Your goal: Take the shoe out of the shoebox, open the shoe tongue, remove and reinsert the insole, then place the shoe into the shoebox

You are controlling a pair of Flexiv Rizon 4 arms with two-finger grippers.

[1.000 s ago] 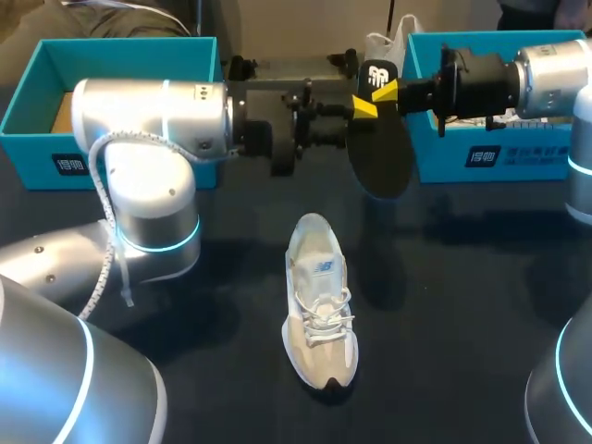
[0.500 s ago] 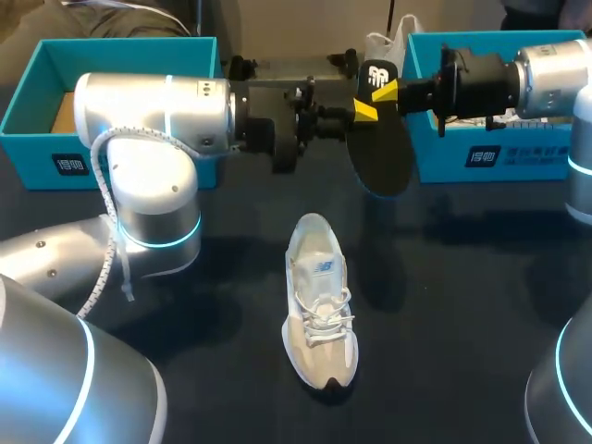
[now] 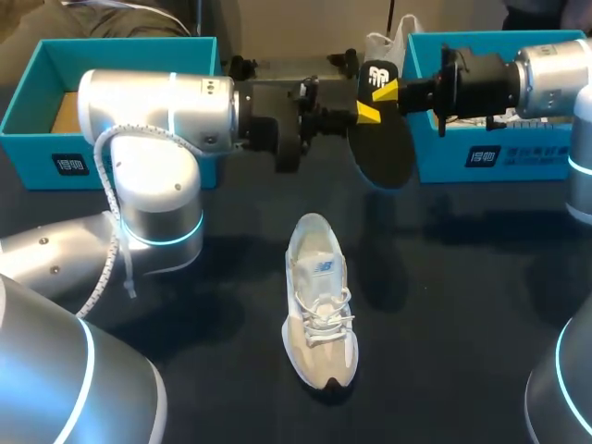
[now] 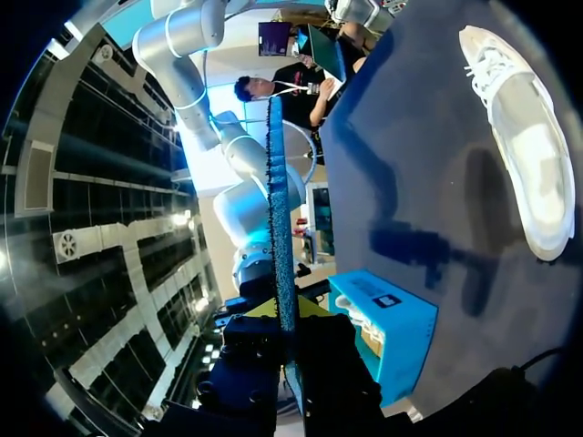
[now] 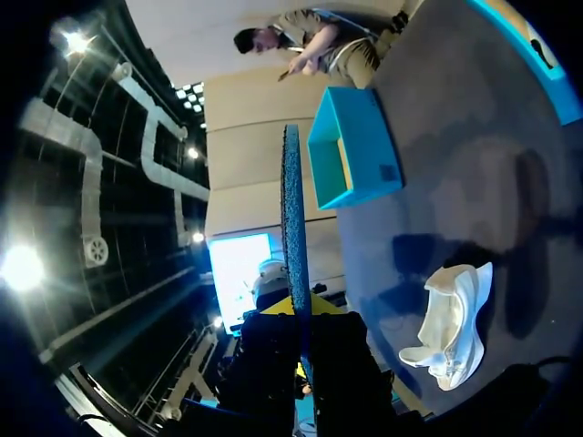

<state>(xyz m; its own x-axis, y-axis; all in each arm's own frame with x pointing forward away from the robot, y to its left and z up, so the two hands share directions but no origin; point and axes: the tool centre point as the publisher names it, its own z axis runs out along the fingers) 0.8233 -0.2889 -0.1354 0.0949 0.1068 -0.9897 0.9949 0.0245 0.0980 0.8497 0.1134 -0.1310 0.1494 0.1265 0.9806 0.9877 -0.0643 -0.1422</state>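
The black insole (image 3: 381, 141) hangs upright in the air above the table's back half, held from both sides. My right gripper (image 3: 388, 91) is shut on its logo end. My left gripper (image 3: 362, 112) pinches the edge just below. In the left wrist view the insole (image 4: 276, 218) runs edge-on between the left gripper (image 4: 287, 350) fingers; likewise the insole (image 5: 291, 209) in the right gripper (image 5: 299, 341). The pale grey shoe (image 3: 319, 301) lies on the dark table, toe toward the front; the shoe (image 4: 524, 137) and shoe (image 5: 451, 332) show in both wrist views.
A teal shoebox (image 3: 28, 116) stands at the back left behind my left arm, and a second teal shoebox (image 3: 490, 162) at the back right with paper inside. Each box shows in a wrist view, box (image 4: 387, 332) and box (image 5: 351, 150).
My left gripper moved slightly right and closed onto the insole's edge. The right gripper, insole and shoe stayed where they were.
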